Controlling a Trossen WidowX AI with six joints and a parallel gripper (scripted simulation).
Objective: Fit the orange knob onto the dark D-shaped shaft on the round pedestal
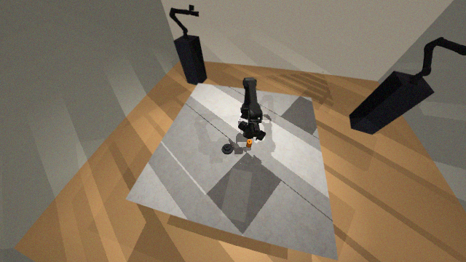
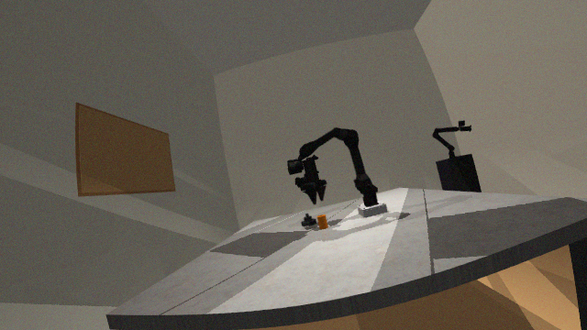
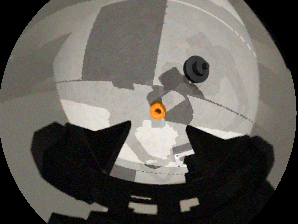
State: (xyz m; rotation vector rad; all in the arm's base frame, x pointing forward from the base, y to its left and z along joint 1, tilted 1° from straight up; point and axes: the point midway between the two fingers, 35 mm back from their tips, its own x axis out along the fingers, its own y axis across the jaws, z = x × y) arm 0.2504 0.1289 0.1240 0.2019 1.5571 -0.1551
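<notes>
The orange knob [image 1: 249, 143] [image 2: 322, 222] [image 3: 157, 110] stands upright on the grey table, its hole facing up. The dark round pedestal with its short shaft [image 1: 227, 148] [image 2: 308, 221] [image 3: 196, 67] stands a short way beside the knob, apart from it. My gripper [image 1: 254, 135] [image 2: 316, 194] is open and empty. It hangs above the knob, well clear of it, fingers pointing down. In the wrist view the fingertips are clearly visible; the two dark fingers stand on either side in the lower part.
The arm's base [image 2: 371, 208] sits on a pale block behind the knob. Two dark camera stands [image 1: 190, 58] [image 1: 390, 101] rise at the back left and right of the table [image 1: 291, 218]. An orange panel [image 2: 121, 153] hangs on the wall.
</notes>
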